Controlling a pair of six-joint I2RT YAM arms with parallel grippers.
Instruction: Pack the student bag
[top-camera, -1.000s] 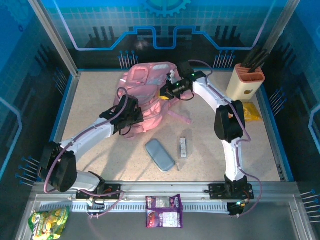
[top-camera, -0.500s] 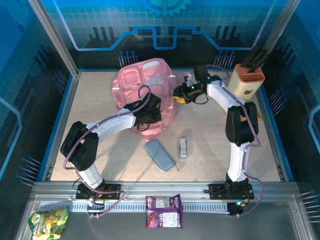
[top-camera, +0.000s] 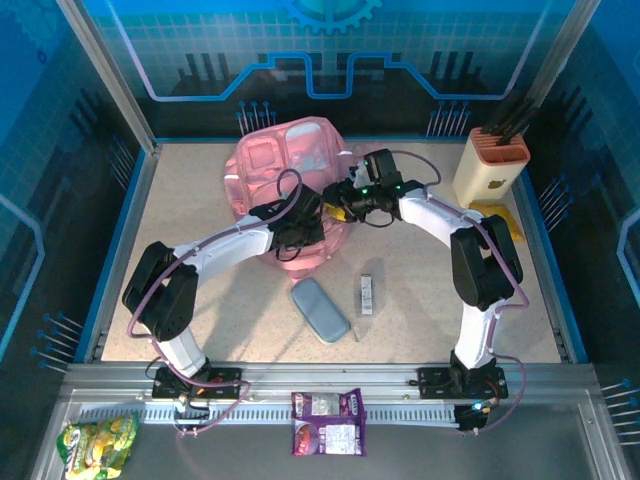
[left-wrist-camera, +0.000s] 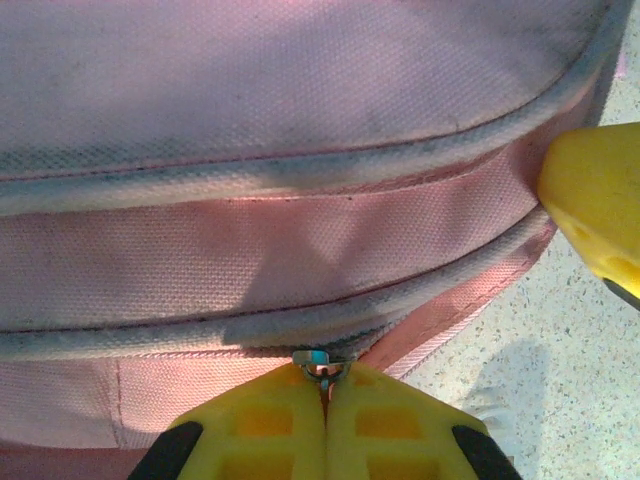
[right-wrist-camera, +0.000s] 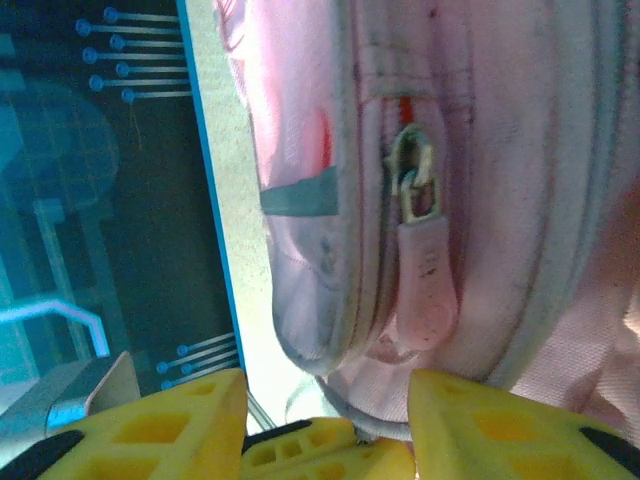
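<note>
Pink backpack (top-camera: 285, 170) stands at far middle of table (top-camera: 200, 300), zips apparently closed; left gripper (left-wrist-camera: 322, 385) pinches a metal zip tab (left-wrist-camera: 318, 361), right gripper (right-wrist-camera: 325, 400) spread around a zip pull (right-wrist-camera: 425, 285); pencil case (top-camera: 320, 310) and tube (top-camera: 367, 295) lie unpacked, so packing looks barely begun.

1. The student bag (top-camera: 280, 165) stands at 12 o'clock on the table (top-camera: 205, 320), blocking the far centre.
2. The left gripper (left-wrist-camera: 322, 378) is closed on a metal zip slider (left-wrist-camera: 317, 360) at the bag's near face. The right gripper (right-wrist-camera: 328, 390), jaws apart, presses in at 1 o'clock. The gap between the two is narrow.
3. The left arm (top-camera: 215, 250) crosses from 7 o'clock to centre. The right arm (top-camera: 470, 260) arches from 5 to 1 o'clock.
4. A blue-grey pouch (top-camera: 320, 310) and a small box (top-camera: 367, 295) lie apart at 6 o'clock, between the arms.
5. A knife block (top-camera: 490, 165) fills the 2 o'clock corner, with a yellow packet (top-camera: 500, 222) near it at 3 o'clock.
6. There is bare table at 9 o'clock and at 4 o'clock.
</note>
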